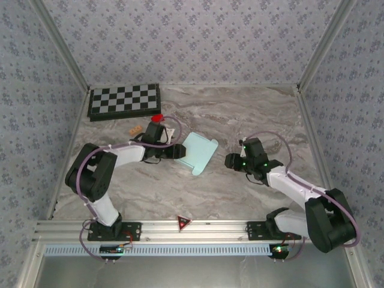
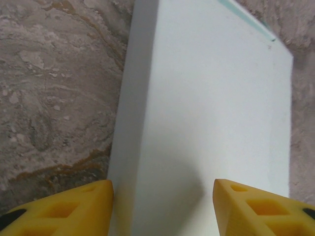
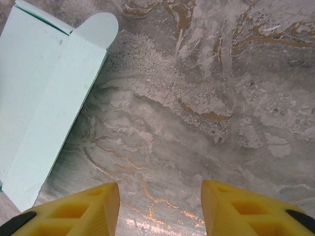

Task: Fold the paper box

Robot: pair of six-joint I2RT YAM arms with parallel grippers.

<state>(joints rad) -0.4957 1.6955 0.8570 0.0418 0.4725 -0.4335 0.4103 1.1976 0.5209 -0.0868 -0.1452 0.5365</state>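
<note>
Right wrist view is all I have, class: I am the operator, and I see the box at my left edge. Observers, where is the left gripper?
Observer: The left gripper is open over the left edge of the box.
Operator: What else is on the table?
Observer: A checkerboard lies in the far left corner.
Operator: Anything near it?
Observer: A red block shows just in front of it, beyond the left wrist.
</note>
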